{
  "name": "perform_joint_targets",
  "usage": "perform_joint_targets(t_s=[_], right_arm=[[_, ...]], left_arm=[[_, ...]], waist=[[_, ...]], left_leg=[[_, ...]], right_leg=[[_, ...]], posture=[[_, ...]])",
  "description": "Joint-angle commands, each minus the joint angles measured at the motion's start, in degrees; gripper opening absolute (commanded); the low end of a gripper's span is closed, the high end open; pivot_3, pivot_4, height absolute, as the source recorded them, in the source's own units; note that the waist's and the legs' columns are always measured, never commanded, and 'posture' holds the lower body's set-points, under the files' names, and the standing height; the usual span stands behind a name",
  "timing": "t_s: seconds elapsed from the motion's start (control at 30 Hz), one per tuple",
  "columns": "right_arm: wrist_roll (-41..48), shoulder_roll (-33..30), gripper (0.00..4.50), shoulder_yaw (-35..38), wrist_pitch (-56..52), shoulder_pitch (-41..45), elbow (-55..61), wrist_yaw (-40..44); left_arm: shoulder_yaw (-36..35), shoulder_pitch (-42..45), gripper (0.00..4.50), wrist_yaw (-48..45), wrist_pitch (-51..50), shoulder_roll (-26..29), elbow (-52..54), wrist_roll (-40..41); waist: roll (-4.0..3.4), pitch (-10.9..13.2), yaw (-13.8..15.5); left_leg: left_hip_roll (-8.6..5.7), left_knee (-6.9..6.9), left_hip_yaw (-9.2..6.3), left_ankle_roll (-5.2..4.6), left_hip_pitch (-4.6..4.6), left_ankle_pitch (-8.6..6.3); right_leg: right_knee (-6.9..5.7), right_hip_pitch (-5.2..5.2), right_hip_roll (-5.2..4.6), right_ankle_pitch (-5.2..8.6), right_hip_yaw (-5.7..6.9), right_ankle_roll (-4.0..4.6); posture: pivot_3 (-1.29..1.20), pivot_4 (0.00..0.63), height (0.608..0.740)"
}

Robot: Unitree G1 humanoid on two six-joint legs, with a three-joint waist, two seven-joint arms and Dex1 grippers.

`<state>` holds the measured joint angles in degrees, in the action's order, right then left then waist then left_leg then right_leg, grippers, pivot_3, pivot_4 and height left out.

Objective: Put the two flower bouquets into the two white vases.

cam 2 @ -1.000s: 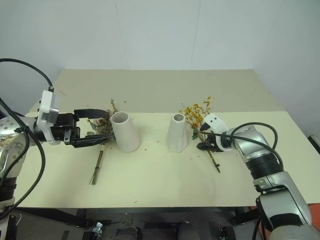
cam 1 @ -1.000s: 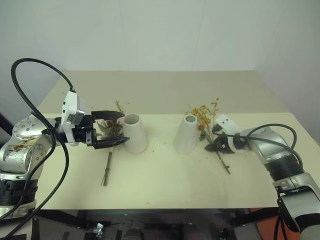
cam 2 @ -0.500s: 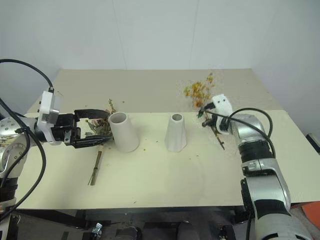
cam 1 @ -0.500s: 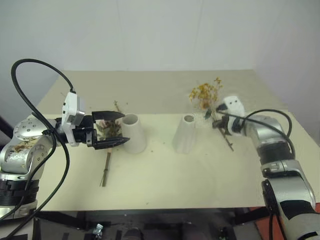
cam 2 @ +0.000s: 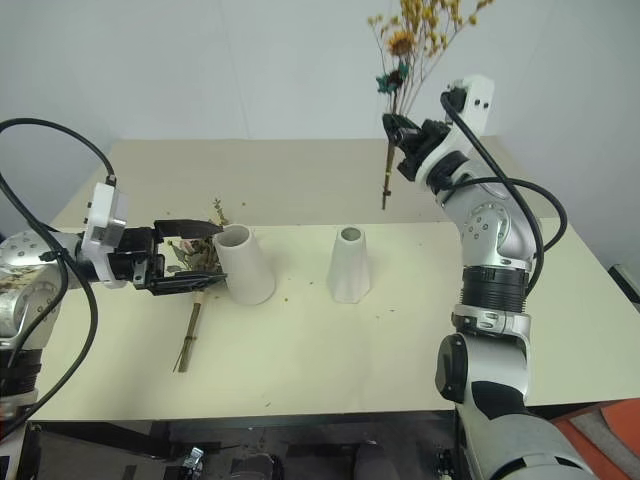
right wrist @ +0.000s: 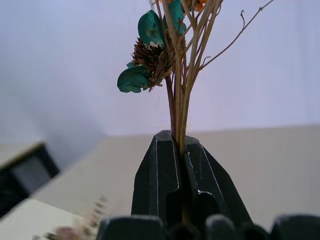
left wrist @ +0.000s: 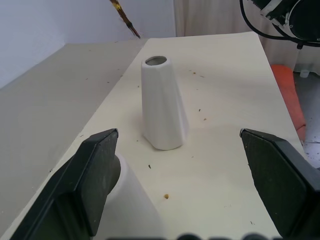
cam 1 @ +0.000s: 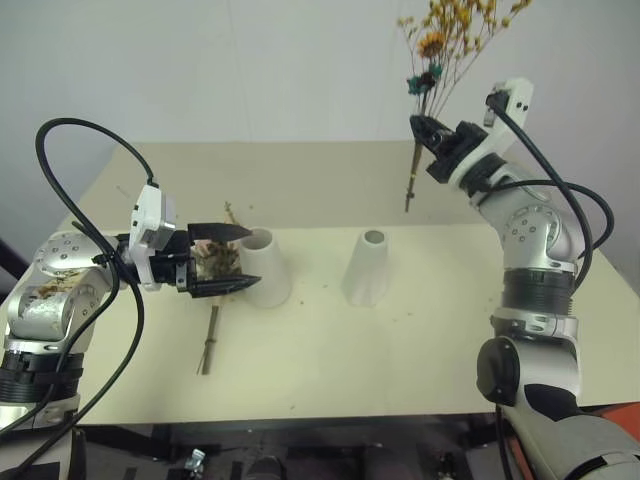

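We count two white vases on the table [cam 1: 330, 400]: wider vase [cam 1: 268, 268] left, slimmer vase [cam 1: 368, 267] right, both upright. Two bouquets: yellow bouquet [cam 1: 445, 40] raised above the table's far right, long axis near vertical, blooms up, stem ends down; the right gripper [cam 1: 432, 135] is clamped on its stems. Pink bouquet [cam 1: 215, 300] lies flat left of the wider vase, stems toward us. Left gripper [cam 1: 230, 260] fingers apart, hovering over it.
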<state>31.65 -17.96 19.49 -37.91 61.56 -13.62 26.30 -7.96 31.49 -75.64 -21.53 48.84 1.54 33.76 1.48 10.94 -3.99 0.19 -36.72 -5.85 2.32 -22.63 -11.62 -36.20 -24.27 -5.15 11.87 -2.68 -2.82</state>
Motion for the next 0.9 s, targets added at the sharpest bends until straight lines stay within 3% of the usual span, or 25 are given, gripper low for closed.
perform_joint_targets(t_s=[0.03, 0.4, 0.9], right_arm=[[5.41, 0.79, 0.04, 0.62, -1.0, 0.15, 5.17, 2.35], [6.9, 1.64, 0.04, -4.78, 0.47, -7.22, 10.65, 6.53], [1.89, 4.39, 0.04, -11.31, 11.78, -14.99, 14.39, 9.5]], left_arm=[[-0.78, 1.41, 4.26, -0.26, 0.54, 0.35, 0.84, 0.37], [-1.44, 0.7, 4.26, 0.24, -0.19, 0.94, 1.85, 0.68], [-1.69, 2.36, 4.26, 0.4, -1.53, 0.39, 1.03, 1.64]], waist=[[0.0, 0.0, 0.01], [-0.03, 0.02, 0.0], [-0.03, 0.02, 0.04]], left_leg=[[0.0, 0.0, 0.0, 0.0, 0.0, 0.0], [0.0, 0.0, -0.01, 0.0, -0.02, 0.0], [0.01, 0.0, -0.02, 0.0, -0.01, 0.0]], right_leg=[[0.0, 0.0, -0.01, 0.0, 0.0, 0.0], [-0.01, -0.03, 0.0, 0.0, 0.0, 0.01], [-0.01, -0.03, 0.02, 0.0, 0.0, 0.0]], posture=[[0.0, 0.15, 0.74], [0.0, 0.15, 0.74], [0.0, 0.15, 0.74]])
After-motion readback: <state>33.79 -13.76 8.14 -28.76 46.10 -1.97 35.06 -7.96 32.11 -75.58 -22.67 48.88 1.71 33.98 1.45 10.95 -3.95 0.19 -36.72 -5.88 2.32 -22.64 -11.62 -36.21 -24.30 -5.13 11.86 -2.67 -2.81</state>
